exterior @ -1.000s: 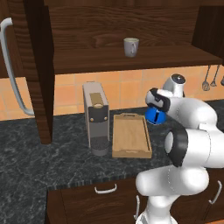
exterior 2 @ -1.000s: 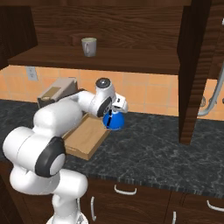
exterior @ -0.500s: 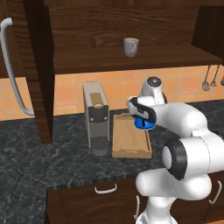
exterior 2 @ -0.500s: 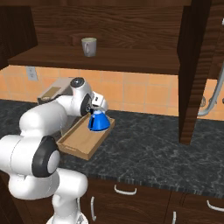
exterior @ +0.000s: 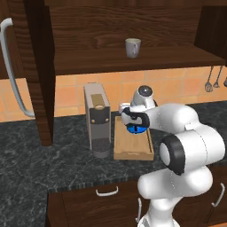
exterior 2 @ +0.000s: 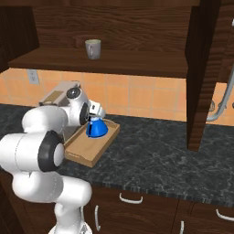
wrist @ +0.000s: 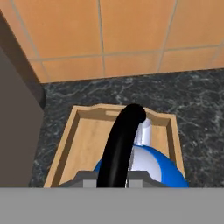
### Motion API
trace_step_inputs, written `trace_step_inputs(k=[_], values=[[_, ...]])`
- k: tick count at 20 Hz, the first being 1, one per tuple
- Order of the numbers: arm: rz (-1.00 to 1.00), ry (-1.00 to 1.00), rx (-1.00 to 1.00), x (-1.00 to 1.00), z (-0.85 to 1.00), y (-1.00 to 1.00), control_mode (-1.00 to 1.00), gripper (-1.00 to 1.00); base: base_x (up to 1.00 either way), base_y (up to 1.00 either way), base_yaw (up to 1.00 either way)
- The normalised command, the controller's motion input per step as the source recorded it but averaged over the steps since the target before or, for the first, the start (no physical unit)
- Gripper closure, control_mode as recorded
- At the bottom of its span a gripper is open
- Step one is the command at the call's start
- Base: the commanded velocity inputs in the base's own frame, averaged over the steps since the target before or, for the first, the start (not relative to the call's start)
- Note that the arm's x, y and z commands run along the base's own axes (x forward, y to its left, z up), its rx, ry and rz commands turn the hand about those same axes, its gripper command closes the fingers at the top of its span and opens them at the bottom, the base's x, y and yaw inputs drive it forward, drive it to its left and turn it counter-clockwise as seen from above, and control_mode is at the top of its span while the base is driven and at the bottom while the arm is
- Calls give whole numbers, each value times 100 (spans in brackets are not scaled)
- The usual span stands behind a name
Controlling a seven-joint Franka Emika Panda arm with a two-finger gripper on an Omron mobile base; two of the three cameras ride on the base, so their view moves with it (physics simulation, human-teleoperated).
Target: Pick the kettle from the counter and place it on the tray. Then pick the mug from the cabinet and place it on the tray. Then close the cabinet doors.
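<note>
Swung further toward nine o'clock since a second ago, carrying the blue kettle (exterior: 136, 128) from beside the tray (exterior: 133, 153) to above its far half. Gripper (exterior: 132, 119) nearly closed, clamped on the kettle's dark arched handle (wrist: 119, 146); kettle low over the wooden floor of the tray, contact with it not discernible. From the hand view: blue body at six o'clock, handle arching up through the middle, pale spout pointing toward twelve, tray rim (wrist: 108, 109) framing it, orange tiled wall (wrist: 131, 35) beyond. Grey coffee machine (exterior: 97, 115) just beside the tray at nine o'clock on the dark speckled counter (exterior: 44, 164). Grey-beige mug (exterior: 132, 47) upright on the shelf of the wall cabinet (exterior: 133, 26) at twelve o'clock, well apart from the arm. Cabinet doors (exterior: 24, 66) standing open, one to either side.
</note>
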Motion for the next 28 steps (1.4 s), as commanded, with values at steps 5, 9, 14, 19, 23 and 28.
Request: trace_step_inputs(k=[5, 9, 14, 19, 23, 28], values=[[10, -9, 0, 35, -34, 4, -100, 100, 0, 0, 0], [11, -10, 0, 34, -29, 1, -100, 100, 0, 0, 0], [12, -5, 0, 27, -33, -3, -100, 100, 0, 0, 0], [8, -4, 2, -10, -23, -17, -100, 100, 0, 0, 0], [0, 4, -1, -17, -13, -2, -100, -100, 0, 0, 0], [0, 2, 0, 7, 0, 2, -100, -100, 0, 0, 0]])
